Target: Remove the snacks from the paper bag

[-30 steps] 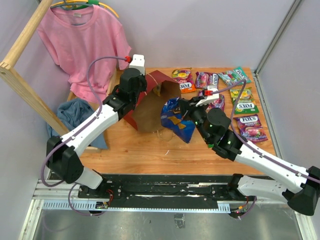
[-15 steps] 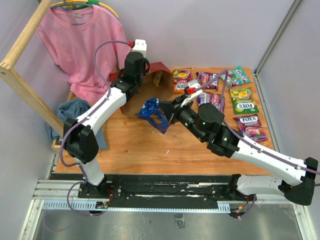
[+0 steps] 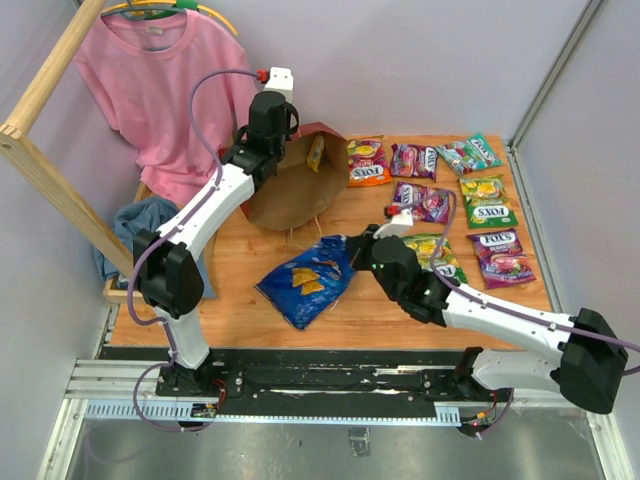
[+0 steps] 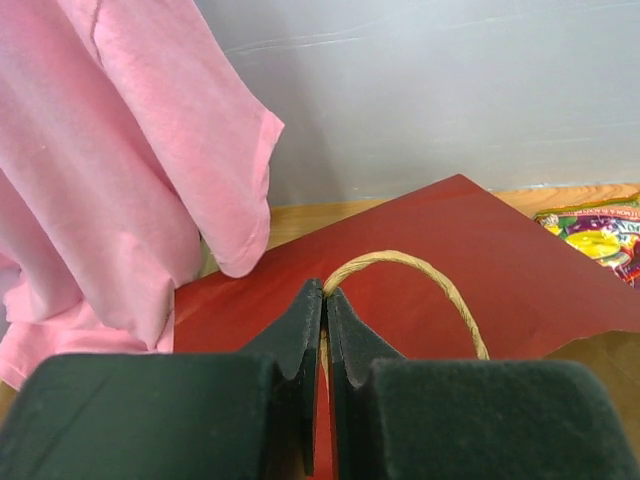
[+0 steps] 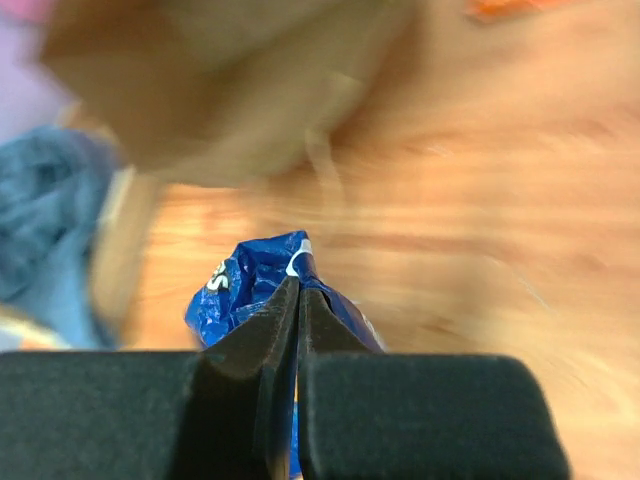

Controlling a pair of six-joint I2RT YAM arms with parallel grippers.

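The dark red paper bag (image 3: 295, 180) lies on its side at the table's back, brown mouth facing front, with a yellow packet (image 3: 315, 153) inside. My left gripper (image 3: 262, 140) is shut on the bag's loop handle (image 4: 420, 275) at its red back edge (image 4: 480, 250). My right gripper (image 3: 357, 250) is shut on the top edge of the blue Doritos bag (image 3: 305, 282), which hangs over the table in front of the paper bag; it shows in the right wrist view (image 5: 250, 290). Several Fox's candy packets (image 3: 490, 205) lie at the right.
A pink T-shirt (image 3: 165, 90) hangs on a wooden frame (image 3: 45, 170) at the back left. A blue cloth (image 3: 150, 235) lies at the left edge. Grey walls close the back and right.
My right gripper has pulled the Doritos bag out of the paper bag and down toward the front left. My left gripper has lifted the bag's handle toward the back.
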